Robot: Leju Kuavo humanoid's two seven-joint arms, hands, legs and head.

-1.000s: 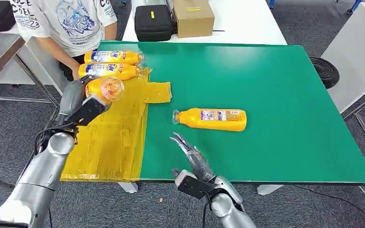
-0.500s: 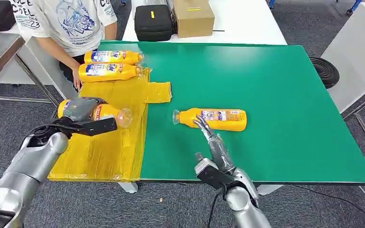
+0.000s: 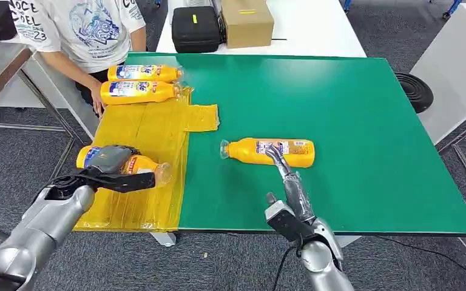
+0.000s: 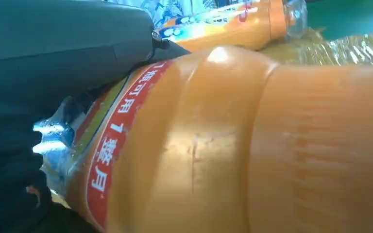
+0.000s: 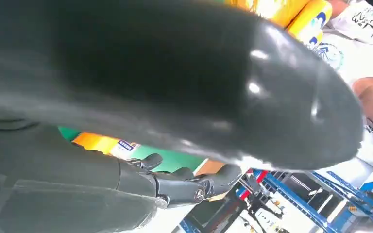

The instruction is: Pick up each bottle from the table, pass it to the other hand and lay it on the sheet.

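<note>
Bottle number three (image 3: 121,163) sits gripped in your left hand (image 3: 110,162), lying sideways over the yellow sheet (image 3: 139,130) at 9 o'clock. Your right hand (image 3: 285,176) reaches out, fingers extended, fingertips (image 3: 273,153) toward the near side of the loose bottle (image 3: 270,151) on the green table (image 3: 352,121); you cannot tell contact.

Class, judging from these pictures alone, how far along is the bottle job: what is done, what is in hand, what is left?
Done: two bottles lie at the far end of the yellow sheet. In hand: the left hand holds a third bottle low over the sheet. Left: the bottle on the green table, which the open right hand reaches toward, contact unclear.
</note>
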